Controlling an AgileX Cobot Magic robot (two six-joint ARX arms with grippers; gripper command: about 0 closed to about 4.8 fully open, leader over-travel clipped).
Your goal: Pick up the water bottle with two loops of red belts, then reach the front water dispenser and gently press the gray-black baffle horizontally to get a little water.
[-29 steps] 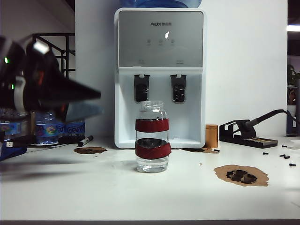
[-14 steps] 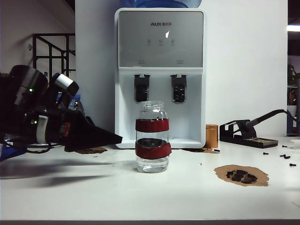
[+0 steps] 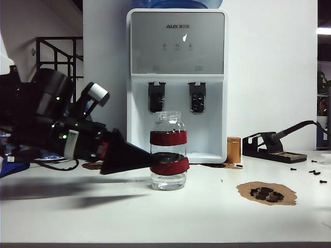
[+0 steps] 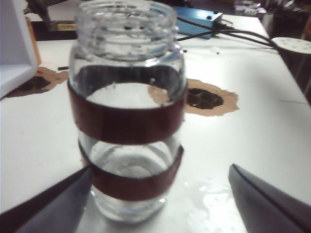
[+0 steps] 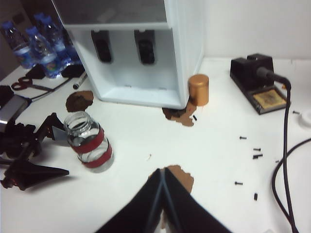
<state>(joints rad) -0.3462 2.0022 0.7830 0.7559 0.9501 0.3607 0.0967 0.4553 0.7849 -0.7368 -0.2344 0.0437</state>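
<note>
The water bottle [image 3: 168, 152] is a clear wide-mouthed jar with two dark red bands, standing upright on the white table in front of the water dispenser [image 3: 177, 88]. Two dark taps [image 3: 156, 98] hang under the dispenser's silver panel. My left gripper [image 3: 151, 160] comes in level from the left, open, its tips at the lower band. In the left wrist view the bottle [image 4: 126, 111] stands between the spread fingers [image 4: 58, 204], which do not press it. My right gripper [image 5: 163, 171] is shut and empty, hovering over the table well away from the bottle [image 5: 89, 141].
A gold cylinder [image 3: 234, 150] and a black soldering stand [image 3: 269, 147] sit right of the dispenser. A brown patch with dark pieces [image 3: 266, 192] lies front right, with small screws [image 3: 315, 173] beyond it. Blue-capped bottles [image 5: 39, 46] and a marker [image 5: 79, 80] are at the far left.
My left arm has swung in from the far left and dropped lower, bringing its open fingers up to the bottle. The bottle has not moved.
</note>
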